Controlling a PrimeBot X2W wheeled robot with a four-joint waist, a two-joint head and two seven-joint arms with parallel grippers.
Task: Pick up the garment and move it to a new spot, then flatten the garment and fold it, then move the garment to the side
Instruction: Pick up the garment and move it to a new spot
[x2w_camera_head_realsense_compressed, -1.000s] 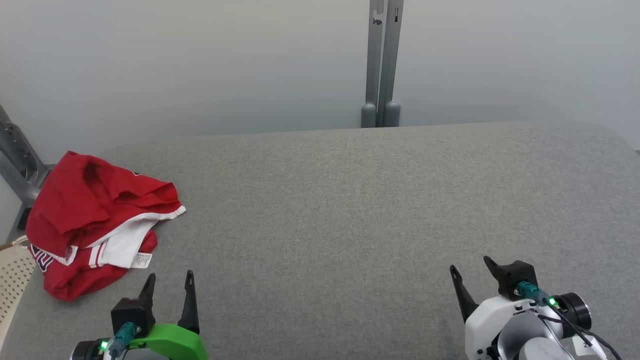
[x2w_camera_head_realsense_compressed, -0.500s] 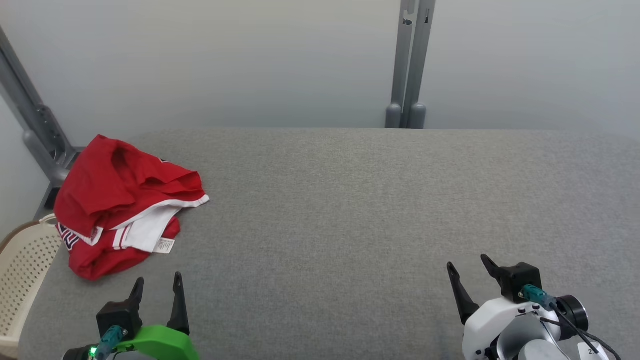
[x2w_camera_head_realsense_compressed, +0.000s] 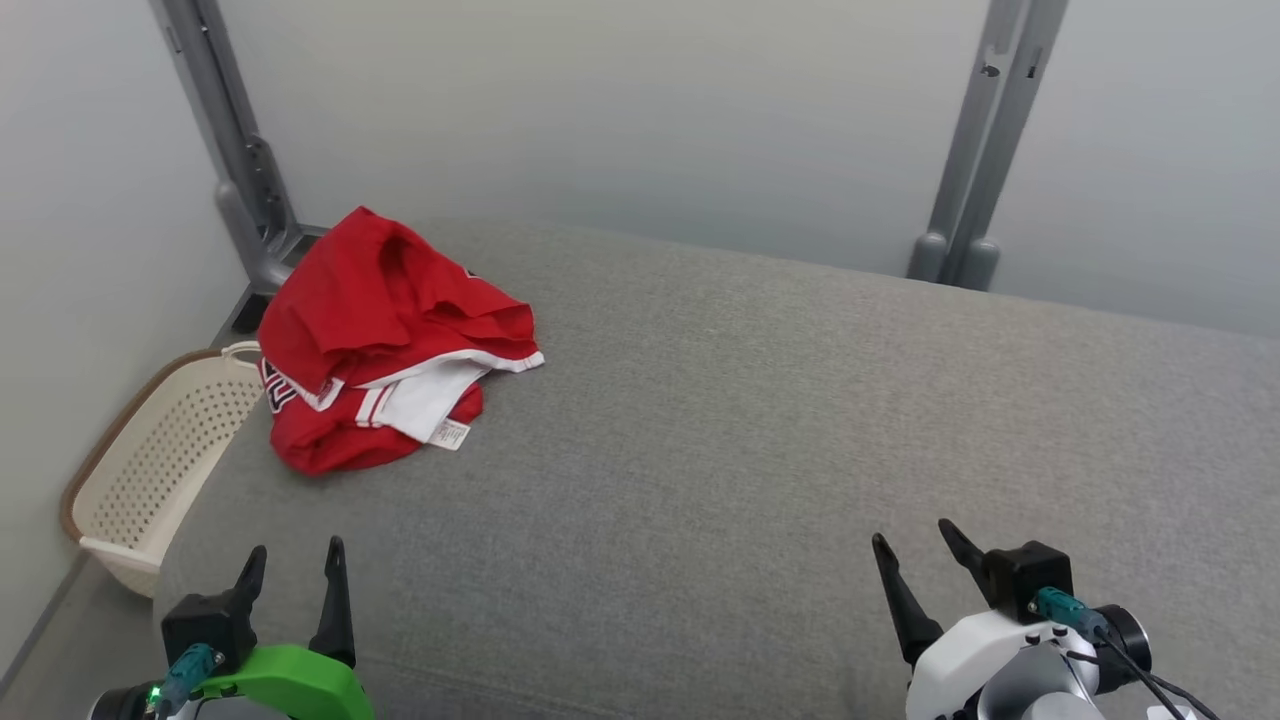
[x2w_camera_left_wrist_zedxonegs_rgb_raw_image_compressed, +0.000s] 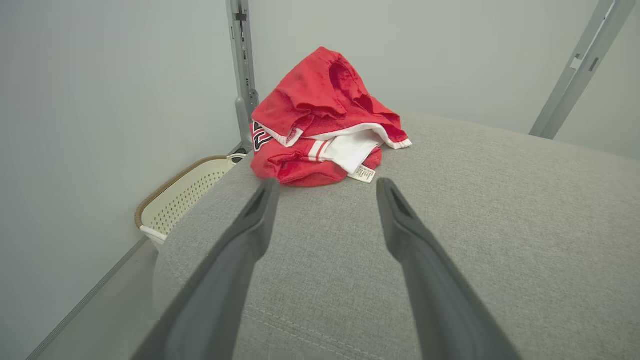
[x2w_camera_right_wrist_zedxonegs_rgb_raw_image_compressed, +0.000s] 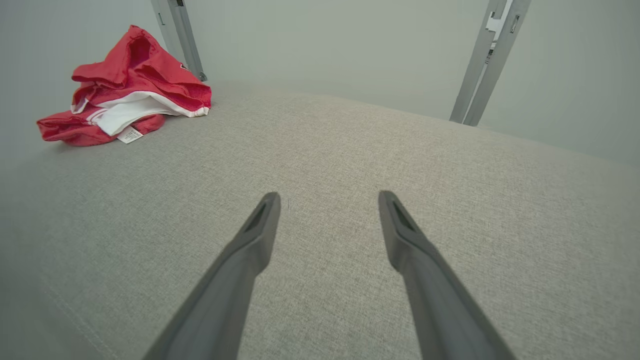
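1. Left gripper (x2w_camera_head_realsense_compressed: 297, 547): fingers spread wide, holding nothing, over the grey padded surface (x2w_camera_head_realsense_compressed: 760, 430).
2. Right gripper (x2w_camera_head_realsense_compressed: 912, 533): fingers also spread wide, empty.
3. Garment (x2w_camera_head_realsense_compressed: 385, 340): red with white trim, crumpled heap. It lies straight ahead of the left gripper, past its fingertips and apart from them. It is well ahead and to the left of the right gripper.
4. Cream basket (x2w_camera_head_realsense_compressed: 150, 470): off the surface's edge, ahead-left of the left gripper, just beside the garment.
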